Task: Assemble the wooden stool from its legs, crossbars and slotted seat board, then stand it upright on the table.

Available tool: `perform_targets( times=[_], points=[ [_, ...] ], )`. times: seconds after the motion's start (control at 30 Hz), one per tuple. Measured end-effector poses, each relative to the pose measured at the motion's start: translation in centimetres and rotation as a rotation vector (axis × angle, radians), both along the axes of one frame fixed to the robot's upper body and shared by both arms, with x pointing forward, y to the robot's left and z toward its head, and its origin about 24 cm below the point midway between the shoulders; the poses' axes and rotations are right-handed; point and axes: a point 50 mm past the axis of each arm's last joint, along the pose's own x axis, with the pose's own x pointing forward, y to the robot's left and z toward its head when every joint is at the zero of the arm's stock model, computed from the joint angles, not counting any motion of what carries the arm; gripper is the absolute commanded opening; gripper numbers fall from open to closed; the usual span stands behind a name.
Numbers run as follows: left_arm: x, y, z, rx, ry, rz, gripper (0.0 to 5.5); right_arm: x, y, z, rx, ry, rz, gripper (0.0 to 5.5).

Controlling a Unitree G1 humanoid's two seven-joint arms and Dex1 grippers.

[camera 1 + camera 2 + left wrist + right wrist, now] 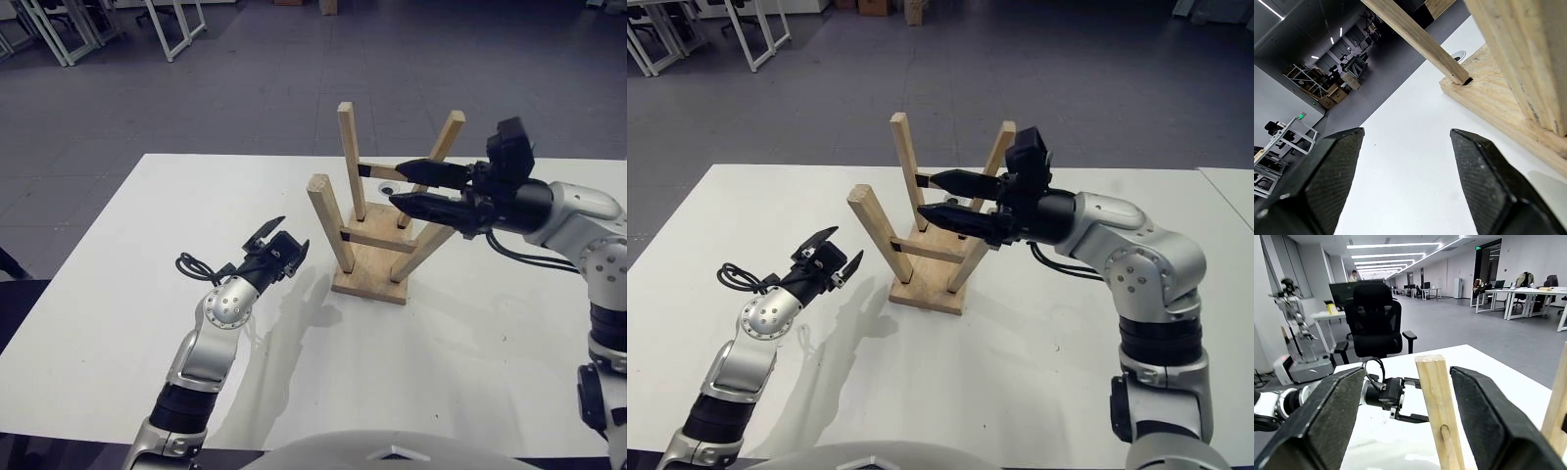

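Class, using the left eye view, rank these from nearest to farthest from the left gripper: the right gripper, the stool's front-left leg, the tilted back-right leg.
1. Front-left leg, at the corner facing the left gripper.
2. Right gripper, open, raised among the legs.
3. Tilted back-right leg, at the far corner, beyond the right gripper.

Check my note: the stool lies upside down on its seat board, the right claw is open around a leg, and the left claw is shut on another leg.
Two errors: the left claw is not shut on a leg. It is open, holds nothing and is apart from the stool. The left wrist view shows this. The right claw is open, but not around a leg. The rest stands.
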Motion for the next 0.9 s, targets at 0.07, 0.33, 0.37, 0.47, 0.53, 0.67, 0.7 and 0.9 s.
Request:
perform_targets(
  times=[0.07,0.33,0.37,0.47,0.53,0.67,0.7,0.9],
  points=[
    [-0.1,0.1,-0.1,0.001,0.007,0.003,3.26,-0.2,-0.3,0.4,0.030,0.041,0.000,3.18],
    [-0.2,0.2,-1.4,0.026,0.117,-0.012,3.26,3.0,-6.0,5.5,0.142,-0.092,-0.402,3.18],
    [-0.2,-0.1,-2.1,0.016,0.171,-0.031,3.26,3.5,-6.8,4.1,0.060,-0.087,-0.472,3.18],
    [0.5,-0.9,-3.1,-0.045,0.258,-0.052,3.26,4.4,-8.3,-1.0,-0.164,-0.056,-0.575,3.18],
    [1.9,-1.5,-3.0,-0.061,0.263,-0.060,3.26,5.0,-9.3,-3.7,-0.312,-0.056,-0.661,3.18],
    [2.3,-3.3,-3.9,-0.032,0.334,-0.151,3.26,5.3,-8.1,-7.9,-0.623,-0.124,-0.678,3.18],
    [2.2,-3.7,-4.0,-0.025,0.351,-0.178,3.26,4.7,-7.9,-8.7,-0.677,-0.127,-0.647,3.18],
    [0.9,-7.7,-1.3,-0.125,0.346,-0.404,3.26,1.9,-10.8,-10.4,-0.956,-0.039,-0.579,3.18]
  ],
)
